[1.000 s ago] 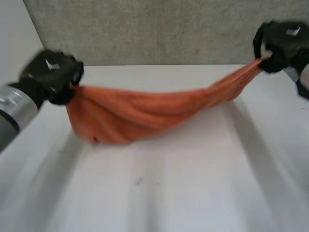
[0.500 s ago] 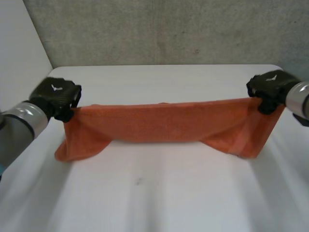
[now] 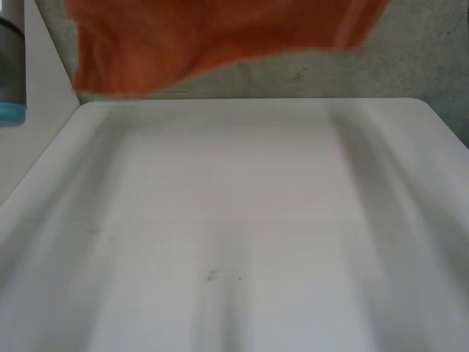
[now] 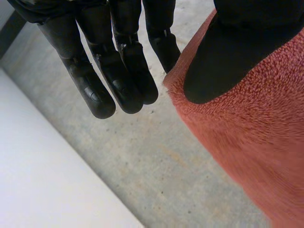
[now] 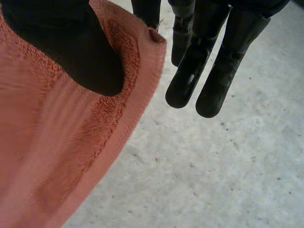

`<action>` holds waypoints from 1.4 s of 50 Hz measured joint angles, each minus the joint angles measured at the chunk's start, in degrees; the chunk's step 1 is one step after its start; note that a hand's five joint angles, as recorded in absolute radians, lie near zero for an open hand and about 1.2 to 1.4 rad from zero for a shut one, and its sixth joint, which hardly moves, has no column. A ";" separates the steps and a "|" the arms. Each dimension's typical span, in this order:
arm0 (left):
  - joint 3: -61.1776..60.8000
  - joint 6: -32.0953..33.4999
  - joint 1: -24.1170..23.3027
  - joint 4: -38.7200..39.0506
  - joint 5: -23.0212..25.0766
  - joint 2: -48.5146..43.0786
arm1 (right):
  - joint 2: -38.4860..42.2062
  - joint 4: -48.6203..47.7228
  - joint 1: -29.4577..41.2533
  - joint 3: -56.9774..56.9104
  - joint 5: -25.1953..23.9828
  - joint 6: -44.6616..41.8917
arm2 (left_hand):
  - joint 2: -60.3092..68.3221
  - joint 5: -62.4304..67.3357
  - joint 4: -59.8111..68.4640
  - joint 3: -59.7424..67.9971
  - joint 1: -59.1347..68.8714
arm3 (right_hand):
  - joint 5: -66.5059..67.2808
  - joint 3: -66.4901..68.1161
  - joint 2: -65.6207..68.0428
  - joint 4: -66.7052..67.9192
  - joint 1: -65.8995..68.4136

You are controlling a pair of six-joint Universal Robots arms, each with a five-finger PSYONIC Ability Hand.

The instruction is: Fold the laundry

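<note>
An orange towel [image 3: 205, 37] hangs in the air above the far edge of the white table [image 3: 234, 235], its lower edge drooping lowest at the left. My left arm [image 3: 11, 66] reaches up beside it. In the left wrist view my left hand [image 4: 228, 61] pinches a towel [image 4: 251, 142] corner with its thumb, the other fingers [image 4: 114, 80] hanging straight beside the cloth. In the right wrist view my right hand [image 5: 71, 52] pinches the other corner of the towel [image 5: 57, 156] the same way, its free fingers [image 5: 204, 71] straight next to the hem.
A grey concrete wall [image 3: 425, 59] rises behind the table's far edge. A pale wall [image 3: 44, 110] borders the table at the left. The tabletop has a small dark speck [image 3: 211, 276] near the middle.
Both hands have risen out of the top of the head view, lifting the stretched towel from just over the table to high above its far edge.
</note>
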 measured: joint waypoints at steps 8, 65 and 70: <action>-22.15 -0.66 0.15 -0.61 -0.43 2.29 | -3.28 8.05 -0.25 21.19 -8.01 -0.09 | 0.02 0.68 0.00 0.01 0.00 | 0.02 0.00 0.00 0.00 0.00; -20.33 27.30 1.09 -32.86 15.92 -11.24 | 8.84 20.29 -5.19 31.88 -8.42 -11.13 | -54.26 -51.49 -54.30 -53.89 -49.31 | 0.16 0.00 0.00 0.00 0.00; -15.81 30.03 2.46 -37.88 16.41 -15.33 | 9.34 20.30 -5.10 31.98 -8.43 -11.52 | -50.48 -47.56 -50.56 -50.85 -46.33 | 0.16 0.00 0.00 0.00 0.00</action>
